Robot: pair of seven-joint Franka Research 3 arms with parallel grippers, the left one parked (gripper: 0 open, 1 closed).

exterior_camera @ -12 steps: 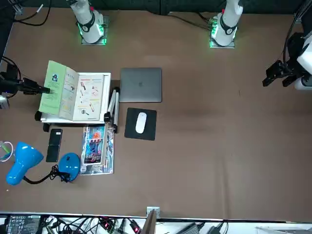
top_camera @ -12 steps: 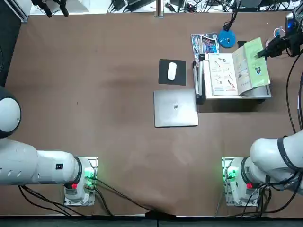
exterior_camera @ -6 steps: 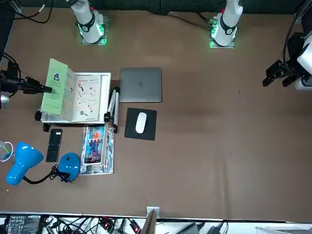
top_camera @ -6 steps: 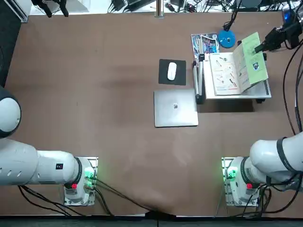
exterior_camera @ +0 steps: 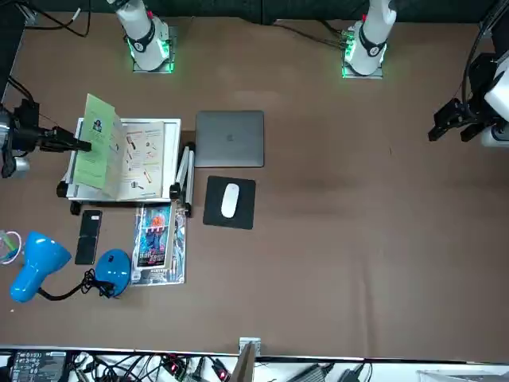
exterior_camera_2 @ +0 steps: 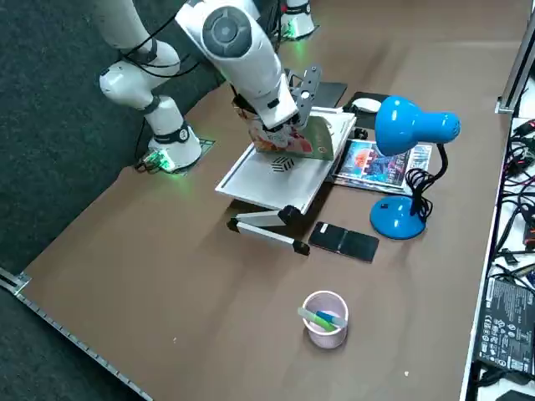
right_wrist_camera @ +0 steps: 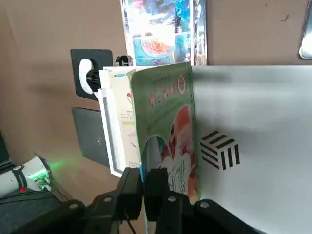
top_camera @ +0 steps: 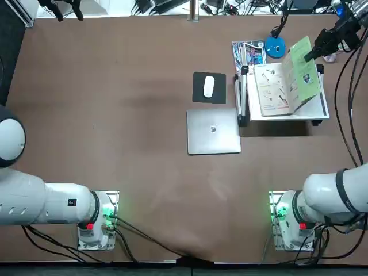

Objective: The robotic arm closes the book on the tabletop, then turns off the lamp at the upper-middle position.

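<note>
The book (top_camera: 287, 83) stands part-open on the white stand (top_camera: 318, 108), its green cover raised. The right pincer (right_wrist_camera: 144, 173) is pinched on that cover's edge. From the stand, the laptop (top_camera: 213, 131) lies just beside, on the bench (top_camera: 144, 149); the lamp (exterior_camera_2: 399, 215) stands near.

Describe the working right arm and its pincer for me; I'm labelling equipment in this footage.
The right arm is glossy white and rounded, with grey-banded joints and trailing black cables. Its right pincer is black, with two slim fingers and round metallic screw heads.
</note>
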